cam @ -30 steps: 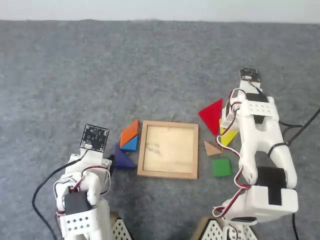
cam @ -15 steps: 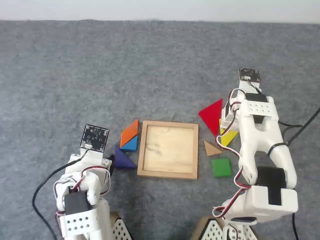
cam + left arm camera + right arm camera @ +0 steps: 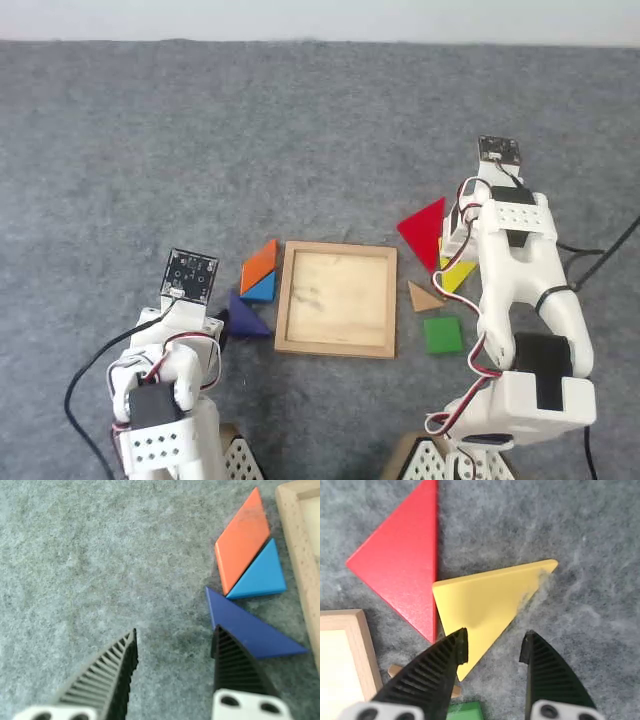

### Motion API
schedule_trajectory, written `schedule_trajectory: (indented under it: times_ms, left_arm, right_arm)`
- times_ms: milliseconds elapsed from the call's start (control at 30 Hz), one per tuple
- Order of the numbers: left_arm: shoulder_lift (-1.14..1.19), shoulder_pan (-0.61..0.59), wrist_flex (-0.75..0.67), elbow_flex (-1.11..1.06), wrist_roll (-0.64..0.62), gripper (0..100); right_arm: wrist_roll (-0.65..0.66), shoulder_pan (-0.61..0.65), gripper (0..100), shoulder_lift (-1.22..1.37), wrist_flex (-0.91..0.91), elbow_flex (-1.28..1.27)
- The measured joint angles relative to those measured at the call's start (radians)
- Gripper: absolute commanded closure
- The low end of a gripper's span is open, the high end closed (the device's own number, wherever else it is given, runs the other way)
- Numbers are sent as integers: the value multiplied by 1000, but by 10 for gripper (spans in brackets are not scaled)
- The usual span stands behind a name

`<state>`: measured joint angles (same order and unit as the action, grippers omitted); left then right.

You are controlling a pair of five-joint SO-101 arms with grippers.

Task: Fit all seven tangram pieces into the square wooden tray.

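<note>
The square wooden tray [image 3: 337, 346] lies in the middle of the grey carpet with nothing in it. To its left lie an orange parallelogram [image 3: 259, 263] [image 3: 243, 538], a light blue triangle [image 3: 262, 288] [image 3: 260, 574] and a dark blue triangle [image 3: 246, 315] [image 3: 248, 626]. On its right are a red triangle [image 3: 425, 230] [image 3: 402, 557], a yellow triangle [image 3: 458, 274] [image 3: 485, 600], a small tan triangle [image 3: 423, 296] and a green square [image 3: 443, 334]. My left gripper [image 3: 172, 647] is open beside the dark blue triangle. My right gripper [image 3: 493, 645] is open just above the yellow triangle's tip.
Grey carpet [image 3: 200, 150] covers the whole table, with wide free room behind the tray. The two arm bases [image 3: 160, 440] [image 3: 520, 410] stand at the front edge, and a black cable [image 3: 610, 250] trails off to the right.
The right arm shifted very slightly a second ago. Since then nothing has visibly moved.
</note>
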<state>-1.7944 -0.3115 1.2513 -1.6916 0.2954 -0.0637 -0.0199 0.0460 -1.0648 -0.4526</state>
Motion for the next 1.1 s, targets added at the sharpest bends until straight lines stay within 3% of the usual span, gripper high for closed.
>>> schedule_trajectory:
  times_ms: [1100]
  left_arm:
    - [0, 0, 0, 0, 0, 775]
  right_arm:
    - [0, 15, 814, 0, 0, 0]
